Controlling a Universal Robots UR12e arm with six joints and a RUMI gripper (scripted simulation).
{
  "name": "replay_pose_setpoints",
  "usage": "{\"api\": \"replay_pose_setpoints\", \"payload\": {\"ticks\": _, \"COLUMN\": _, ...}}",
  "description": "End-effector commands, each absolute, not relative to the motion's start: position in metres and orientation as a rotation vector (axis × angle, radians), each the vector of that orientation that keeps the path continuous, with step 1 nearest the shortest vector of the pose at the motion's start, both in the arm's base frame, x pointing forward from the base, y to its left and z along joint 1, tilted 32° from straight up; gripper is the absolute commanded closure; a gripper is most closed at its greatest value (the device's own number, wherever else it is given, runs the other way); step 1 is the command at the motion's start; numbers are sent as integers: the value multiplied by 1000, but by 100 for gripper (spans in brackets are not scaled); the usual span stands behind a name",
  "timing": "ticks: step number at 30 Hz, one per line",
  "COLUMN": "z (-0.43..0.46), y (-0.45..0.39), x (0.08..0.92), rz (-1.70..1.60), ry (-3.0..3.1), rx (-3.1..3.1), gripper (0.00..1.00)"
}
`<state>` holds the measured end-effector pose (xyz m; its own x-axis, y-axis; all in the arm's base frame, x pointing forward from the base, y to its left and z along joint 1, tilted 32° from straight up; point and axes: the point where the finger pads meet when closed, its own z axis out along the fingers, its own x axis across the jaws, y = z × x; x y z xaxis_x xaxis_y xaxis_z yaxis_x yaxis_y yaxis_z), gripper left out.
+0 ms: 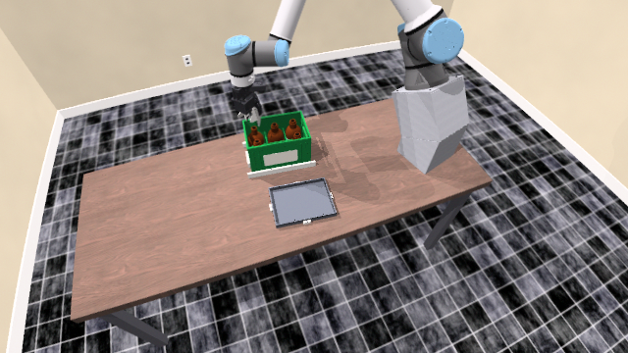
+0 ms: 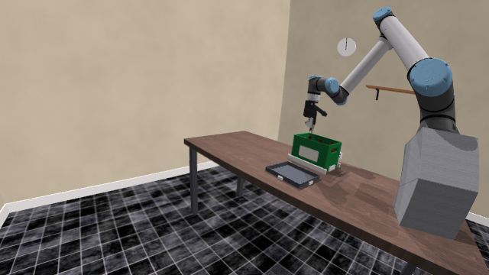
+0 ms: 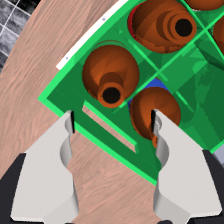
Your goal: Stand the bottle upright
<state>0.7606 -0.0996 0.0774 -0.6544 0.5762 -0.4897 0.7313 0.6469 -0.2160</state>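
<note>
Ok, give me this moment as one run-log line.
tool: part open, holding nothing | position: above corner of green plastic crate | brown bottles: in crate | grey rectangular tray: no bottle on it
</note>
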Motion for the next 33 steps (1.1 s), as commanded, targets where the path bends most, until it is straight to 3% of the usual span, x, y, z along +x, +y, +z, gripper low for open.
{"api": "replay_pose_setpoints", "payload": {"ticks": 1, "z": 75, "y": -101, "x": 762, "rz": -565, "ry": 2488, "rx": 1034, "gripper": 62}}
{"api": "replay_pose_setpoints", "payload": {"ticks": 33, "z": 69, "y": -105, "x": 763, "rz": -565, "ry": 2488, "rx": 1034, "gripper": 62}}
